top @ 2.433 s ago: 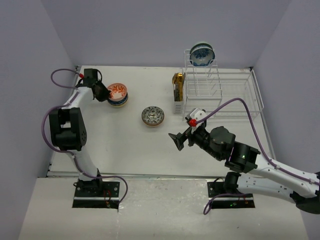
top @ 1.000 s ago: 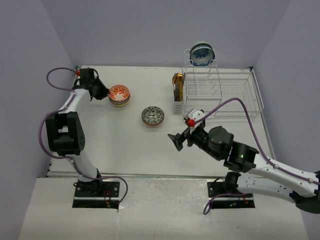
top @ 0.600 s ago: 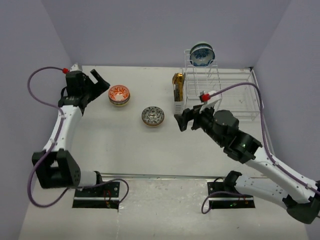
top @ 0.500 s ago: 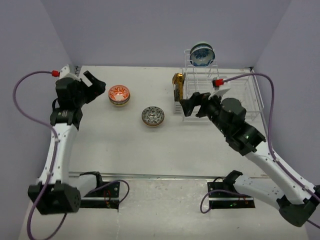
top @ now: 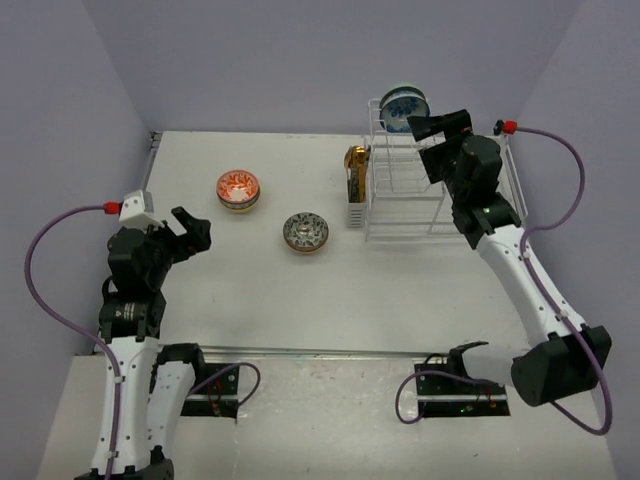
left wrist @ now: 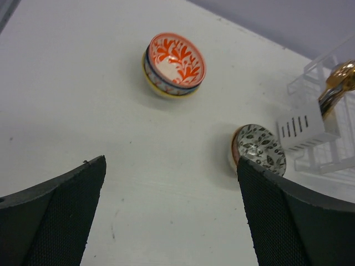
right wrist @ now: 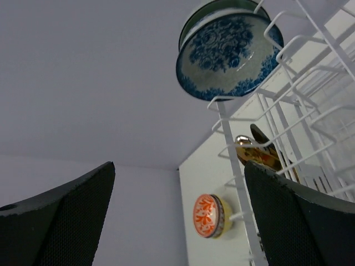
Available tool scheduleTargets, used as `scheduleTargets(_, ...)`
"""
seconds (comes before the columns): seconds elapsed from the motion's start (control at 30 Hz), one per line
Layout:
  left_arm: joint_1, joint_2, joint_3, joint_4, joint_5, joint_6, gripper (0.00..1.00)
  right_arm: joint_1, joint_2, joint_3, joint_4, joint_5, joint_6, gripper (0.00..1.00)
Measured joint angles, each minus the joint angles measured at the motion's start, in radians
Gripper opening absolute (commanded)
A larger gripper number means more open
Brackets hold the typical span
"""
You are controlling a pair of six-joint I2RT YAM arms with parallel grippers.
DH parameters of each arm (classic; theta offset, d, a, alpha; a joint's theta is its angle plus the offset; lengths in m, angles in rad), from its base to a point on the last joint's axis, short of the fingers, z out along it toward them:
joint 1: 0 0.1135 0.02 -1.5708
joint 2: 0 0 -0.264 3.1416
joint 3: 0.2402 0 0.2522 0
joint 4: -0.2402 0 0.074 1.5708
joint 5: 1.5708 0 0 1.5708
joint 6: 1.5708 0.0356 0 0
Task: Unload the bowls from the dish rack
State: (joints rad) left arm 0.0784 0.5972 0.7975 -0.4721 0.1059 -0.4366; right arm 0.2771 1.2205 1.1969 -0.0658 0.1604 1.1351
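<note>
Two stacks out, orange bowl (top: 238, 188) and grey bowl (top: 305, 232) mid-frame; we log the blue bowl (top: 404, 108) and a green one left in the rack (top: 405, 195), left gripper (top: 190, 232) and right gripper (top: 435, 124) gaping empty.

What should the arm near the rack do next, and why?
Probably ease the right gripper onto the rim of the blue bowl. That bowl stands on edge atop the rack, a green one behind it; the orange bowl and grey bowl sit on the table. The gripper is open and close by it.
</note>
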Motion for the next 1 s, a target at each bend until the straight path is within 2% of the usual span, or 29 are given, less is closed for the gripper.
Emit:
scheduleTargets(0.2, -0.002, -0.054, -0.076, -0.037, -0.043, 0.01, 1.0, -0.069, 0.228, 0.074, 0.113, -0.031, 0.225, 0.94)
scheduleTargets(0.3, -0.023, -0.071, -0.076, -0.031, -0.051, 0.01, 1.0, -0.075, 0.323, 0.132, 0.139, -0.027, 0.283, 0.82)
scheduleTargets(0.43, -0.054, -0.071, -0.076, -0.028, -0.051, 0.011, 1.0, -0.078, 0.408, 0.198, 0.181, -0.021, 0.347, 0.71)
scheduleTargets(0.67, -0.107, -0.068, -0.076, -0.026, -0.054, 0.011, 1.0, -0.082, 0.504, 0.267, 0.256, -0.015, 0.411, 0.65)
scheduleTargets(0.8, -0.135, -0.048, -0.076, -0.027, -0.055, 0.011, 1.0, -0.082, 0.543, 0.304, 0.262, 0.009, 0.421, 0.55)
scheduleTargets(0.83, -0.138, -0.043, -0.076, -0.027, -0.055, 0.011, 1.0, -0.082, 0.551, 0.311, 0.266, 0.015, 0.421, 0.49)
scheduleTargets(1.0, -0.14, -0.029, -0.076, -0.027, -0.06, 0.011, 1.0, -0.082, 0.577, 0.337, 0.286, 0.039, 0.412, 0.4)
